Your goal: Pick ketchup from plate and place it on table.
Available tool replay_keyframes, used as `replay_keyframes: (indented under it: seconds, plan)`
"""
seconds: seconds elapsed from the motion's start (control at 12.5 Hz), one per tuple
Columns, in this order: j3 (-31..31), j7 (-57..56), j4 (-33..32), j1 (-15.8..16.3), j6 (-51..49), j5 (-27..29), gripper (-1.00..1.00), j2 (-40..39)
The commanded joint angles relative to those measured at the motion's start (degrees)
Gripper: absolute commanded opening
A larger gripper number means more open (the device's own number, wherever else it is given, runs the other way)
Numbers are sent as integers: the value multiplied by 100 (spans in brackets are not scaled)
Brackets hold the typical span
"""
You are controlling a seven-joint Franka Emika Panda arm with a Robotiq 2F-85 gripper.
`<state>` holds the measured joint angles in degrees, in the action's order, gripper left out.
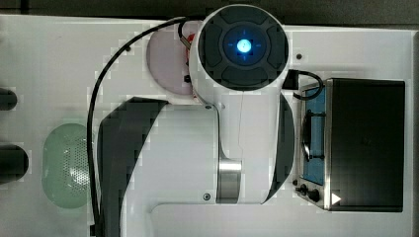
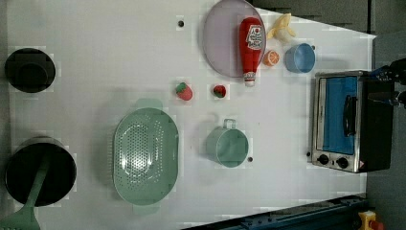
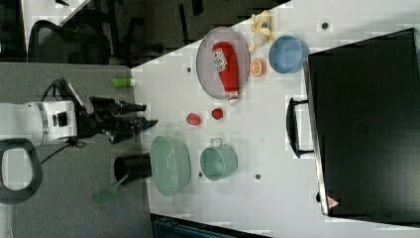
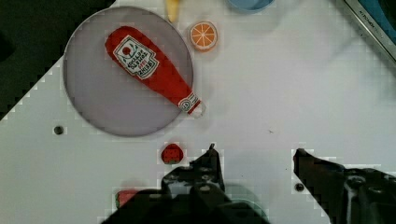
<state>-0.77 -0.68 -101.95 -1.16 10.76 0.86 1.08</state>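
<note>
In the top view, the white arm (image 1: 212, 148) covers the middle of the frame; the plate (image 1: 165, 61) peeks out at upper centre-left, a green perforated basket (image 1: 66, 165) sits lower left, and a toaster oven (image 1: 356, 145) stands at right on the table (image 1: 54, 54).

In the left view, the ketchup (image 2: 252, 45) lies on the plate's right edge at upper centre, its cap overhanging onto the table.

In the right view, the gripper (image 3: 146, 115) hangs at centre-left, well apart from the ketchup.

In the wrist view, the ketchup lies diagonally across the plate at upper left, and the fingers (image 4: 211, 161) are spread wide, holding nothing.
</note>
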Motion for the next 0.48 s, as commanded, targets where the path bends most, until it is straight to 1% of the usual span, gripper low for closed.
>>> replay_keyframes:
  seconds: [0.08,0.16,0.24,0.48]
  plan:
    - [-100,167,-514,-607,-1173,186,58,1181]
    - [-111,158,-514,-602,-1164,186,81,1164]
    - [-130,126,-513,-590,-1155,186,99,1123]
    - [-231,69,-512,-542,-976,186,100,842]
